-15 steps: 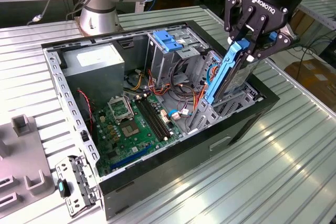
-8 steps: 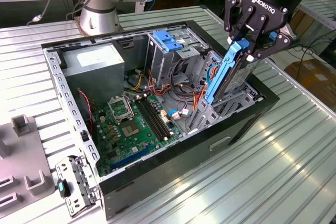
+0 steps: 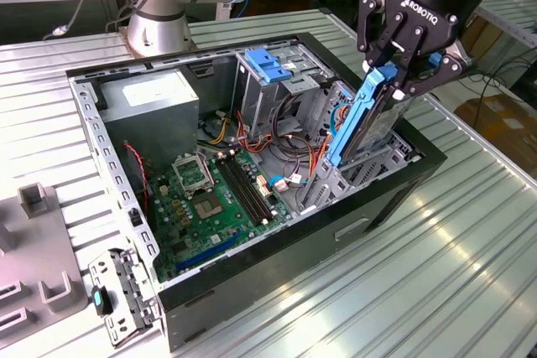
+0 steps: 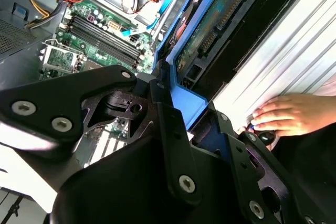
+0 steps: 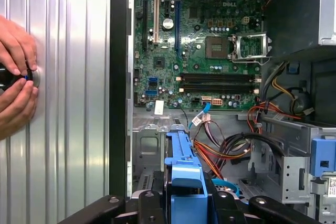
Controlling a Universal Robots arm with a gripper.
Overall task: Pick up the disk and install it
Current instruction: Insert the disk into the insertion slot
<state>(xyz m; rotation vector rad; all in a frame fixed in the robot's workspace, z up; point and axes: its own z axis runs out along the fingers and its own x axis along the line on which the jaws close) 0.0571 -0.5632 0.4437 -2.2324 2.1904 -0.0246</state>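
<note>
Exterior view, pincer (image 3: 401, 80) clamped on disk (image 3: 367, 119), disk tilted over open case (image 3: 336, 236)

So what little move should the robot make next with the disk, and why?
Probably slide the disk a little further down along its slant into the bay. The hand grips its top end, its lower end sits in the bay, and most of it sticks out above, tilted.
</note>
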